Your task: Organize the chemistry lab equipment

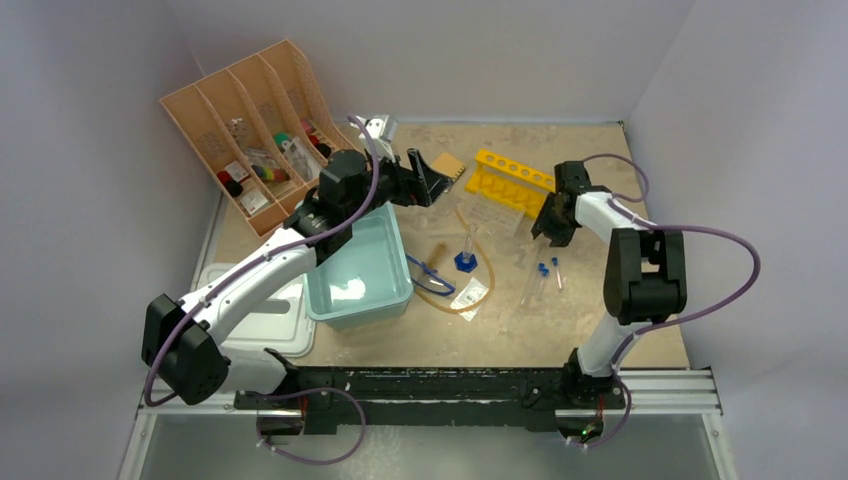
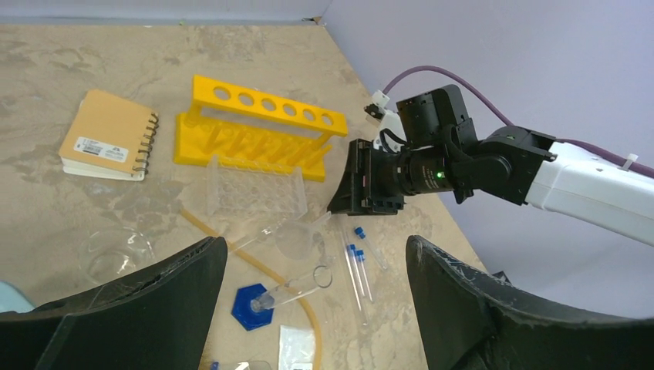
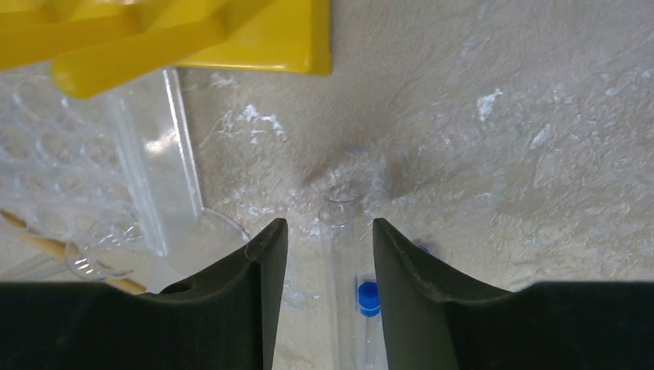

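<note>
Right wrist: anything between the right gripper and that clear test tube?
Nothing visible. The right gripper has its jaws either side of the clear test tube lying on the table; the yellow rack sits farther out, clear of it.

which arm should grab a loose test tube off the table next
Right. The right gripper sits low over a test tube, one finger on each side. The left gripper hangs wide open higher up, farther away.

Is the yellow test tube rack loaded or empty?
Empty: the yellow rack has nothing in its six holes; blue-capped test tubes lie on the table.
</note>
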Motion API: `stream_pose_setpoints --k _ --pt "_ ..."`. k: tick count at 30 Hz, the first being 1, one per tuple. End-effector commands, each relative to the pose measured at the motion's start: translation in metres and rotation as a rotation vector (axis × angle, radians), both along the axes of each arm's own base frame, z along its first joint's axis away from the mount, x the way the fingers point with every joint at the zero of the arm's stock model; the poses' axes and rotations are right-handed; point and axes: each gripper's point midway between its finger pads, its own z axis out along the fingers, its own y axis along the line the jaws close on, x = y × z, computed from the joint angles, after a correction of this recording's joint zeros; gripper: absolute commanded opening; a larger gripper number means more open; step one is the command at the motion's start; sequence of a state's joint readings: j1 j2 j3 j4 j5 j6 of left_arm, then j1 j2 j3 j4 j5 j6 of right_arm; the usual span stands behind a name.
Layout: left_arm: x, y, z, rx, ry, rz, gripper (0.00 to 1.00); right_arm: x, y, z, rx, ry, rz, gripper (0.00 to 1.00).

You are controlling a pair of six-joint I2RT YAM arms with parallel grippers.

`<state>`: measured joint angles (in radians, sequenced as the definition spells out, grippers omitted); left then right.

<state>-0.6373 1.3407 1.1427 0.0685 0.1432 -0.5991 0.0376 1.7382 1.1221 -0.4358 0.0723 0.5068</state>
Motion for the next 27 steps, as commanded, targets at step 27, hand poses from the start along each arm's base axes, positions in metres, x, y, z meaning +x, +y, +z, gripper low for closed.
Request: stream_pose_setpoints --k 27 --pt "0.006 0.017 0.023 -0.004 -0.056 0.099 0.84 -0.034 0.006 -0.026 -0.08 0.177 -0.092 0.43"
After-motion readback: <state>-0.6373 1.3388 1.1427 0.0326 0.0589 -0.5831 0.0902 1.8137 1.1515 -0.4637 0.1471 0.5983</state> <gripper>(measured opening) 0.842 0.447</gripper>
